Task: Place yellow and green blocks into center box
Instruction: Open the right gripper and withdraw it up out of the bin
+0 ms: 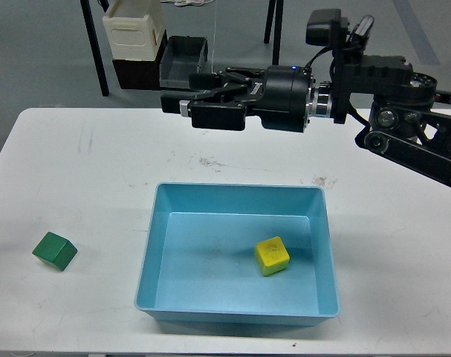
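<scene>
Leftmost, the small dark green cube (pixel 54 251) sat on the white worktop (pixel 91 186), well apart from the large shallow light-blue plastic tray (pixel 150 260) and close to the worktop's near-left corner. By my reading it was the half of the job not yet done, and it was the chief risk: it sat turned at an angle to the worktop's edges, so fingers closing across its corners rather than its flat faces could squirt it sideways, perhaps off the near edge. No left arm showed in the view at all.

Further right, the tray held the small bright yellow cube (pixel 272 255), which rested slightly tilted on the flat bottom, right of centre and clear of the sloping walls. That part looked finished. A clumsy drop of the green cube onto it could knock it about, though the walls would probably contain it.

Above the tray's far wall hovered the right arm's black two-fingered hand (pixel 179 103), pointing leftward. Its fingers were dark and overlapped against the clutter behind, so I could not tell whether they stood apart or together; nothing appeared to be held between them. Reaching from there down to the green cube meant crossing over the tray's left wall, and a low sweep might have caught the rim and shoved the tray.
</scene>
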### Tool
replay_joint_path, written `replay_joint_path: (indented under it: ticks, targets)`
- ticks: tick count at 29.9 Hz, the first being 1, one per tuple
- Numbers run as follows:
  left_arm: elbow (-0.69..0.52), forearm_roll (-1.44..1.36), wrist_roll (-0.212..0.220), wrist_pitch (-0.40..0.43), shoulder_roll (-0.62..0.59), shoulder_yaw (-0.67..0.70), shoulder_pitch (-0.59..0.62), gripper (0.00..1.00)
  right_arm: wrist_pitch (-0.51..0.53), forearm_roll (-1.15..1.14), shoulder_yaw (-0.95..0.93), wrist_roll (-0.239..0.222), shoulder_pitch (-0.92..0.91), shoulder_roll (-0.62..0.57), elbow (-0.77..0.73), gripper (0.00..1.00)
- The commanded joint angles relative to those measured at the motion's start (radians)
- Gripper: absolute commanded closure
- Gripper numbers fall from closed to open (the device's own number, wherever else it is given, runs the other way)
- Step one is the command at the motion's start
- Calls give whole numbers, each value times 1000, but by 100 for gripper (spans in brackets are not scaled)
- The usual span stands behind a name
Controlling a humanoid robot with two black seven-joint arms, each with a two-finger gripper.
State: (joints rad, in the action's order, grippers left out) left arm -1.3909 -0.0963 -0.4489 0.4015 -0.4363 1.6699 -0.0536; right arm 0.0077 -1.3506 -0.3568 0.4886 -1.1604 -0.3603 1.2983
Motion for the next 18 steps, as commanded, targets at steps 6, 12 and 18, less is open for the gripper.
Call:
replay_joint_path:
  ticks: [6,12,18]
  targets:
    - [35,-596,-40,28,-151,-2,43,1,-80,241,-295,0,283,1,50,4]
    - [26,-801,-40,63,-232,-10,81,0,-83,294,-546,-25,516,1,104,4]
    - [-60,-940,-40,87,-364,-33,78,0,-83,308,-723,-41,735,0,185,4]
